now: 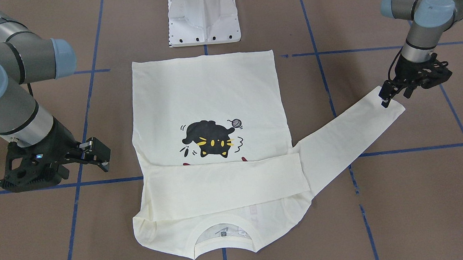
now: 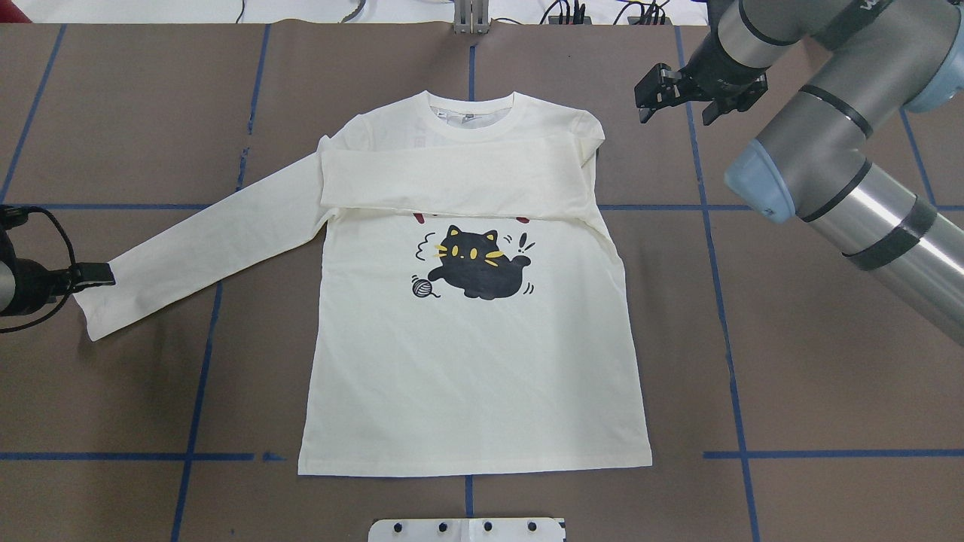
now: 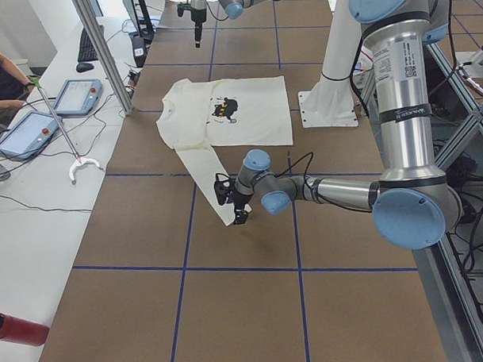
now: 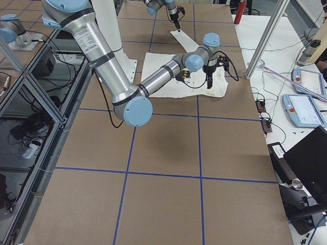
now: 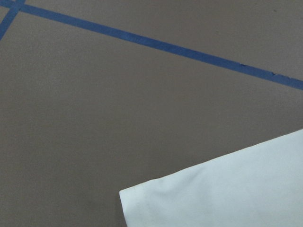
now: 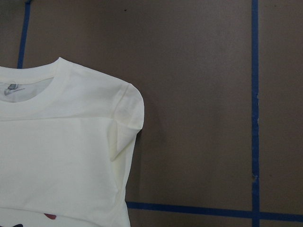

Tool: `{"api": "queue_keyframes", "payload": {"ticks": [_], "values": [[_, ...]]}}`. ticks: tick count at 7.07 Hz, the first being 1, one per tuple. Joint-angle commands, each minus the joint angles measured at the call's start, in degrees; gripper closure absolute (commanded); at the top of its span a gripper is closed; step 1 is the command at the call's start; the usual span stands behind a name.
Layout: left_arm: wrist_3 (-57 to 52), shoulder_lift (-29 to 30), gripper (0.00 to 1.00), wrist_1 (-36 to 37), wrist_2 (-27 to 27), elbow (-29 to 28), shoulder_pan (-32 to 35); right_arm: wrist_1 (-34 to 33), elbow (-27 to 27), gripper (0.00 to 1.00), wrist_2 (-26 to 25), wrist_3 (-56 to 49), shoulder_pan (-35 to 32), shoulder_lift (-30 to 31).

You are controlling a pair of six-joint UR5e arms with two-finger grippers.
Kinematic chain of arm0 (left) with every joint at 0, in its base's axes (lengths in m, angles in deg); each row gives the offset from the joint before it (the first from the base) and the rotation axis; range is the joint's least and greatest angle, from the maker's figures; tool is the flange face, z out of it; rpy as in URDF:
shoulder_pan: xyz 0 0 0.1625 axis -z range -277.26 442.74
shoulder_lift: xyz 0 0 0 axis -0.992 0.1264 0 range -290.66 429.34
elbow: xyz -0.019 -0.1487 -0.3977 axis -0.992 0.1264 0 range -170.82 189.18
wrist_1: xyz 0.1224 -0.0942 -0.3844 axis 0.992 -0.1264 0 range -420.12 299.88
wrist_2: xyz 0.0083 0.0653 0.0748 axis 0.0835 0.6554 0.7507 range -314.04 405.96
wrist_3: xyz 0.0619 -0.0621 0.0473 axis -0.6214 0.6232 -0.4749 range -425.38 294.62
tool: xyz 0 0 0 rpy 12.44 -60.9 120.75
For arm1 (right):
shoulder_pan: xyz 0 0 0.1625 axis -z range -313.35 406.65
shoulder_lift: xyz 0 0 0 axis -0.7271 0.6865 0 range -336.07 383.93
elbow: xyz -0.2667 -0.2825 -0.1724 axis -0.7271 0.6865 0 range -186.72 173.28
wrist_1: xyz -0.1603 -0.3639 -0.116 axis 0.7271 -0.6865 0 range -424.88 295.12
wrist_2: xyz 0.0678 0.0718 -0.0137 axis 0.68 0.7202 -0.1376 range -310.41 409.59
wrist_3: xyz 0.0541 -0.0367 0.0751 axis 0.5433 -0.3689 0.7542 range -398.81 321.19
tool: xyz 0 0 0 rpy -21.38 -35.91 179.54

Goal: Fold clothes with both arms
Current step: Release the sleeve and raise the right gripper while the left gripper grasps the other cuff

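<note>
Where the front-facing camera looks down, the cream T-shirt lies flat and print-up on the matte brown table. One sleeve is folded straight across the chest, hiding all but the red tips of the lettering beneath the black cat print. The other sleeve runs out slantwise to the left gripper, which sits right at the cuff; it is open and does not pinch the cloth. The right gripper hangs beside the shirt, fingers spread, holding nothing.

From overhead the fabric looks smooth, with a rounded, banded collar.

The left wrist view shows the stitched cuff flat on the table.

The right wrist view shows a shoulder seam and a grey neck label, too small to read, with blue tape alongside.
</note>
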Motion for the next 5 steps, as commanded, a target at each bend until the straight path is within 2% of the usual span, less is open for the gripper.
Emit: {"api": "queue_keyframes", "payload": {"ticks": [1,2,3,4,5], "values": [[0.05,-0.02,0.02,0.03,0.00,-1.03,-0.98,0.02,-0.15,0.00,0.00,0.07,0.02,0.06],[0.05,-0.02,0.04,-0.06,-0.17,-0.95,-0.99,0.02,-0.41,0.00,0.00,0.07,0.02,0.06],[0.05,-0.02,0.11,0.03,-0.35,-0.95,-0.99,0.02,-0.41,0.00,-0.08,0.07,0.02,0.06],[0.75,-0.02,0.24,-0.06,-0.35,-0.86,-0.99,0.02,-0.41,0.00,-0.09,-0.01,0.02,0.06],[2.58,-0.02,0.43,-0.06,-0.44,-0.77,-0.99,0.02,-0.41,0.00,-0.09,0.07,0.02,-0.03]]}}
